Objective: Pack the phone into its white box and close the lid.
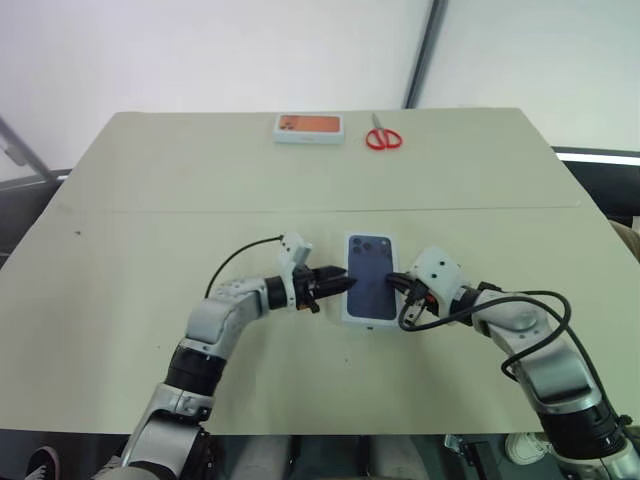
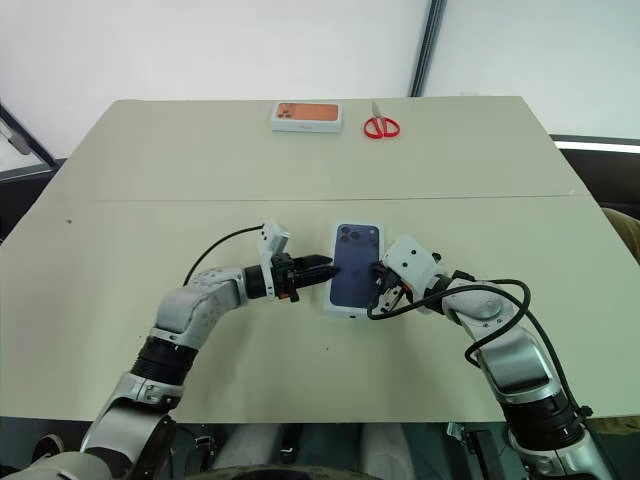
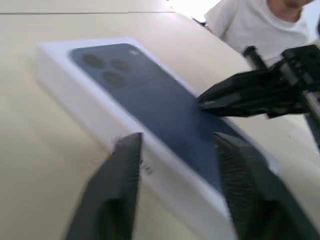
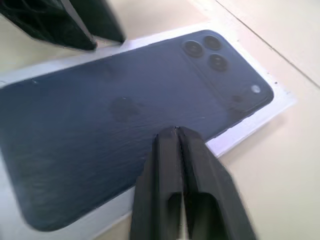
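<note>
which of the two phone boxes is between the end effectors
The white box with the dark phone picture, near the table's front edge; the orange-topped box sits at the far edge beside the red scissors.

Head pair: high above, facing forward-down over the table [image 1: 120,200].
Wrist views: low, close, facing each other across the lid [image 3: 150,100].
</note>
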`<state>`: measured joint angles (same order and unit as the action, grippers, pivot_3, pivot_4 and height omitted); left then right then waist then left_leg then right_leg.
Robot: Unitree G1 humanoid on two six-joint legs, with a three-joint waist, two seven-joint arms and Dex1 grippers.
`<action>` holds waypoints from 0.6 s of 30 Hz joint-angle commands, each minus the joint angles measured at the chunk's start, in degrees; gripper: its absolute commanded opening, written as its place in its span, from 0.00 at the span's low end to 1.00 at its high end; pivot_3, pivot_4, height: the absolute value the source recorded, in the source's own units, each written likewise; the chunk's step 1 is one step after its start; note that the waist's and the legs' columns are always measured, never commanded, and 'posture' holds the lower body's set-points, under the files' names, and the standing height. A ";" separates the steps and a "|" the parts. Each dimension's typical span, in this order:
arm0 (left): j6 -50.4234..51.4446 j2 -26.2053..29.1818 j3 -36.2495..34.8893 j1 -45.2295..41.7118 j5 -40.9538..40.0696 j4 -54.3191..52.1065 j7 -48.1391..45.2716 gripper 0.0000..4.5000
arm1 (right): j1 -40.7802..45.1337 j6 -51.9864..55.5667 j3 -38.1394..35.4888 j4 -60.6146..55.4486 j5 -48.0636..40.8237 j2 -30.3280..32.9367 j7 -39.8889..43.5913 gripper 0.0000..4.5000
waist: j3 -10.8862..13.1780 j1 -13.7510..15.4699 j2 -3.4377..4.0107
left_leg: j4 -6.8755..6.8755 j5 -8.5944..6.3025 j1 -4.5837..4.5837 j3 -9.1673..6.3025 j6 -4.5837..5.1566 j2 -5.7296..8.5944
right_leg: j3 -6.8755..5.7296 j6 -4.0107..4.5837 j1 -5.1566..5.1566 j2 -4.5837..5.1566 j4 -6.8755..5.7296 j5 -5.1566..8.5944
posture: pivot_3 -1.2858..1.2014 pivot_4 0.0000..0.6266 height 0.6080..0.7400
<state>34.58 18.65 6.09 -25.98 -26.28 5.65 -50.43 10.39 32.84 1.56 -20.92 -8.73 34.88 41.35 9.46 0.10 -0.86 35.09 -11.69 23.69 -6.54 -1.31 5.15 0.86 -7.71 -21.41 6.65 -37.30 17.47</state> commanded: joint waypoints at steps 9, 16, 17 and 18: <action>-0.71 14.80 -10.18 4.82 -4.39 -9.64 -7.38 1.00 | -3.27 -3.36 -10.89 -7.20 -12.86 4.37 8.56 0.99 | 0.03 0.43 0.03 | -0.01 -0.04 0.12 0.01 0.06 0.02 | 0.00 0.00 -0.03 0.08 0.15 0.00 | 0.52 0.24 1.00; -4.24 19.44 -16.12 17.18 -4.05 -14.29 -7.23 1.00 | -13.93 -12.88 -13.91 -7.22 -10.72 9.16 12.94 0.99 | 0.04 0.54 0.04 | -0.05 -0.09 0.12 0.03 0.08 -0.02 | 0.03 0.03 -0.02 0.17 0.24 0.01 | 0.52 0.24 1.00; -4.60 19.87 -16.34 18.52 -3.73 -14.74 -7.06 1.00 | -14.91 -13.02 -14.61 -7.18 -11.42 9.35 13.07 0.99 | 0.05 0.53 0.05 | -0.05 -0.10 0.16 0.03 0.09 -0.04 | 0.05 0.03 -0.05 0.18 0.25 0.02 | 0.52 0.24 1.00; -5.78 20.12 -17.56 20.69 -3.54 -15.42 -6.89 1.00 | -16.89 -14.29 -15.85 -7.23 -12.18 9.43 13.97 0.99 | 0.05 0.55 0.06 | -0.03 -0.09 0.19 0.03 0.09 -0.05 | 0.04 0.05 -0.08 0.17 0.24 0.01 | 0.52 0.24 1.00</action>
<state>31.14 38.08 -8.79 -6.66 -29.36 -7.05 -57.28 -5.41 21.25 -11.18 -26.60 -19.48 43.76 54.20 9.50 0.65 -0.80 35.10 -11.78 23.87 -6.51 -1.23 5.08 0.91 -7.64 -21.47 6.82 -37.07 17.49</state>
